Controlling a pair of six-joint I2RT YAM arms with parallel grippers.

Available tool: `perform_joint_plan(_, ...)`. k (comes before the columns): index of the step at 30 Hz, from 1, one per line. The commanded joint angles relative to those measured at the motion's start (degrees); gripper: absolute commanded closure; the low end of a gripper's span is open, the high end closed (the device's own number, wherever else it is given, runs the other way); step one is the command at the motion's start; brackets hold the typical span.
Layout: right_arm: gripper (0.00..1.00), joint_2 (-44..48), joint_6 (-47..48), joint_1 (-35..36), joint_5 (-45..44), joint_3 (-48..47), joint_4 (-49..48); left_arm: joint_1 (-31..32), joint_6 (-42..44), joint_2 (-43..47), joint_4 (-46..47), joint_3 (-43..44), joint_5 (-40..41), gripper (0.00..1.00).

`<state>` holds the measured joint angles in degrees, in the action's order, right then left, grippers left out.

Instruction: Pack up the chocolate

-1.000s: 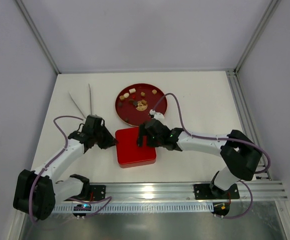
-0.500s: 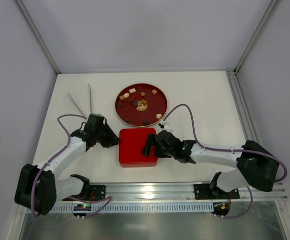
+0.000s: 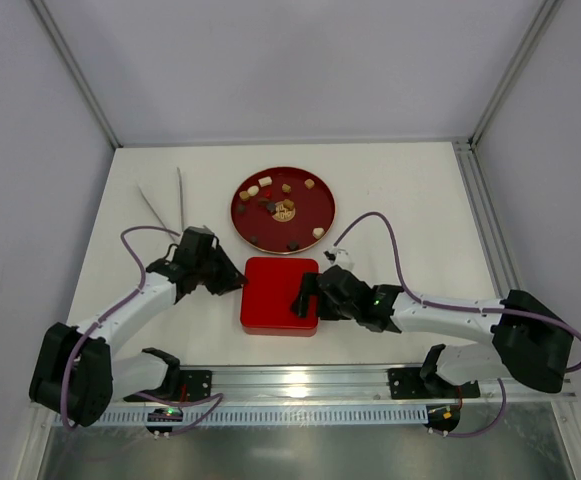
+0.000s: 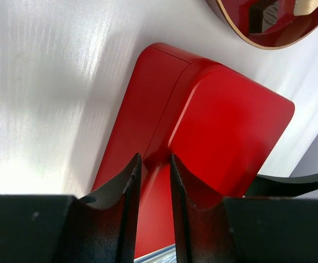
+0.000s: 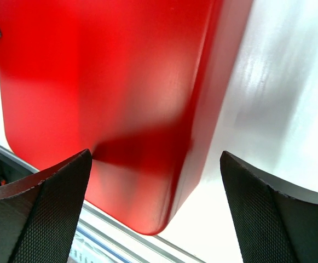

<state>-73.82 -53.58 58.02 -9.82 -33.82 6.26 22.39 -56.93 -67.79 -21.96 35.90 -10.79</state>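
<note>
The chocolate [image 3: 286,209], several dark, tan and cream pieces, lies on a round red plate [image 3: 260,222] at the back centre. A closed square red box with its flat red lid [image 3: 275,290] sits in front of the plate. My left gripper [image 3: 238,283] is at the box's left edge. In the left wrist view its jaws [image 4: 152,159] stand nearly together, empty, at the box's left side. My right gripper [image 3: 305,298] is open over the box's right side. In the right wrist view [image 5: 156,159] the box's right edge [image 5: 202,131] lies between its wide jaws.
Two thin white sticks [image 3: 165,200] lie at the back left. The plate's rim [image 4: 257,44] with a cream piece [image 4: 307,5] shows in the left wrist view. An aluminium rail [image 3: 300,380] runs along the near edge, and white walls enclose the table.
The red box has slid right and slightly nearer, the left gripper moving with it. The right gripper has drawn back right and nearer, uncovering the plate's near rim.
</note>
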Motion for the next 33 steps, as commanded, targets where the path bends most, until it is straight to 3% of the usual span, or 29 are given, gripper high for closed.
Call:
perform_joint_plan(1,0.01,1.2,5.0,-0.1,-4.1,-1.3,10.5,0.2,4.8,-0.2,-12.5,-0.1,7.5,0.73)
perform_joint_plan(9,0.00,9.3,12.6,-4.0,-3.8,-7.2,12.6,0.1,14.4,2.8,-17.9,12.2,7.6,0.53)
perform_joint_plan(14,0.00,14.1,18.7,-11.3,-1.3,-15.4,17.4,0.1,21.0,4.2,-22.2,21.6,7.4,0.47)
perform_joint_plan(18,0.00,19.9,21.6,-13.5,-6.9,-22.1,22.6,0.0,24.9,7.5,-23.2,26.2,6.3,0.41)
perform_joint_plan(24,0.01,24.1,23.0,-13.7,-15.2,-27.4,30.2,-0.2,26.8,12.0,-26.0,30.3,6.4,0.39)
perform_joint_plan(33,0.00,29.3,22.9,-13.6,-19.0,-24.6,32.0,-0.2,26.9,14.9,-27.5,31.0,3.9,0.39)
